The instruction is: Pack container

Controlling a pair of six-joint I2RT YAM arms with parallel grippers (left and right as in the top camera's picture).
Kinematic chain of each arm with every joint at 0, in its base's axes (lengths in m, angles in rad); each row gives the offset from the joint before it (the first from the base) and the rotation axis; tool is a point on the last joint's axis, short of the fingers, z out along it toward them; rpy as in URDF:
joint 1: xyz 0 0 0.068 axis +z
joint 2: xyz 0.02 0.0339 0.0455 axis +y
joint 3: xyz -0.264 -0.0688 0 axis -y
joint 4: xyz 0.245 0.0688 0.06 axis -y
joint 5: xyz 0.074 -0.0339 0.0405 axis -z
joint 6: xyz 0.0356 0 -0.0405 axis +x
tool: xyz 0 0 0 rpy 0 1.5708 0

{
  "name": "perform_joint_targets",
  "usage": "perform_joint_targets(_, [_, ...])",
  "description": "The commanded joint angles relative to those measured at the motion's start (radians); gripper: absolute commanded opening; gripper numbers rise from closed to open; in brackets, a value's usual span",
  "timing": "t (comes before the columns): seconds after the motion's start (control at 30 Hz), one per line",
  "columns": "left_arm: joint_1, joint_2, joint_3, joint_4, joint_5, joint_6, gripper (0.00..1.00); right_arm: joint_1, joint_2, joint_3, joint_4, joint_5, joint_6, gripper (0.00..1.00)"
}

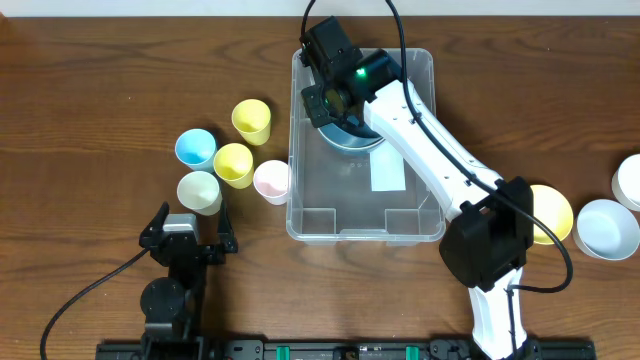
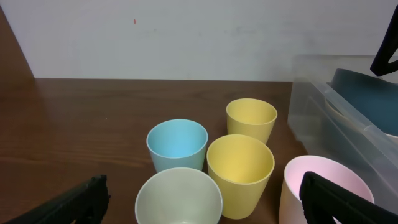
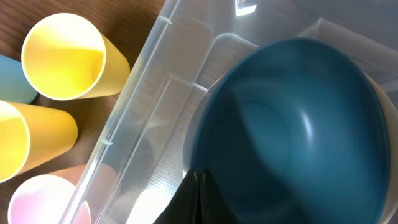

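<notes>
The container (image 1: 335,205) is seen at the centre of the bench (image 1: 90,70), with a white label (image 1: 388,172) on its base. A dark teal bowl (image 1: 348,130) is found inside it at the 12 o'clock end, and the right tool (image 1: 328,103) is held just over that bowl's rim. Whether the rim is gripped or not cannot be told, though two dark fingers are shown closed together in the right wrist view, at the bowl's edge. The left tool (image 1: 192,222) is parked at 7 o'clock, spread wide and holding nothing.

Packing is judged to be at an early stage, as the rest of the container is seen bare. Five cups (image 1: 233,163) are grouped at its 9 o'clock side, with the pink cup (image 1: 271,180) just beside the wall. A yellow bowl (image 1: 555,212) and white bowls (image 1: 608,228) are set at 4 o'clock, well apart from it. All of these are presumably yet to be loaded.
</notes>
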Motion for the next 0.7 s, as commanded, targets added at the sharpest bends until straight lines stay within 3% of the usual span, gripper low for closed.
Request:
perform_joint_targets(0.0, [0.003, -0.001, -0.022, -0.032, -0.001, 0.014, 0.98, -0.008, -0.013, 0.023, -0.001, -0.008, 0.02, 0.01])
perform_joint_targets(0.67, [0.003, -0.001, -0.022, -0.032, -0.001, 0.014, 0.98, -0.007, -0.011, -0.075, 0.047, -0.03, 0.02, 0.01])
